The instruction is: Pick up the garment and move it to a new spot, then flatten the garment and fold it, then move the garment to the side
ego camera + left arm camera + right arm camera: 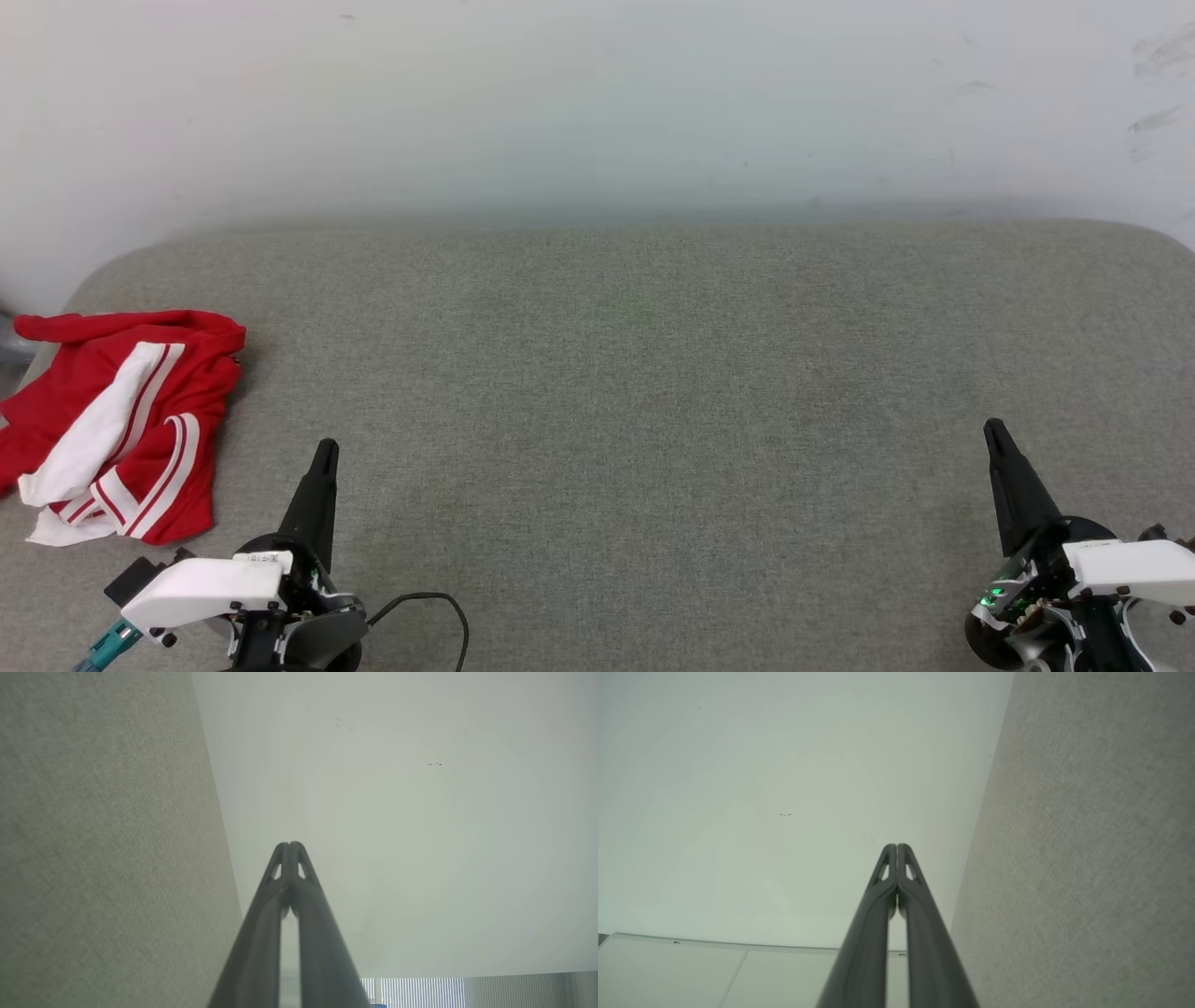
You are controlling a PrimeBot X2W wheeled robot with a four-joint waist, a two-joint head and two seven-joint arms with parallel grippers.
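Both sets of jaws pressed together, holding nothing. Left gripper [326,450] and right gripper [995,431] sit over the grey padded surface [607,392], fingers pointing toward the white wall [560,93]. Crumpled garment [140,411] lies left of the left gripper, near but apart from it, red with a white striped-trim sleeve on top, and well apart from the right gripper.

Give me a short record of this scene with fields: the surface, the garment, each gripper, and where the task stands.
surface: grey fabric cushion, white wall behind it
garment: red jersey with a white striped sleeve, crumpled in a heap at the cushion's left edge
left gripper: shut, empty, to the right of the garment and apart from it
right gripper: shut, empty, at the far right
task stage: garment not yet picked up, flattened or folded
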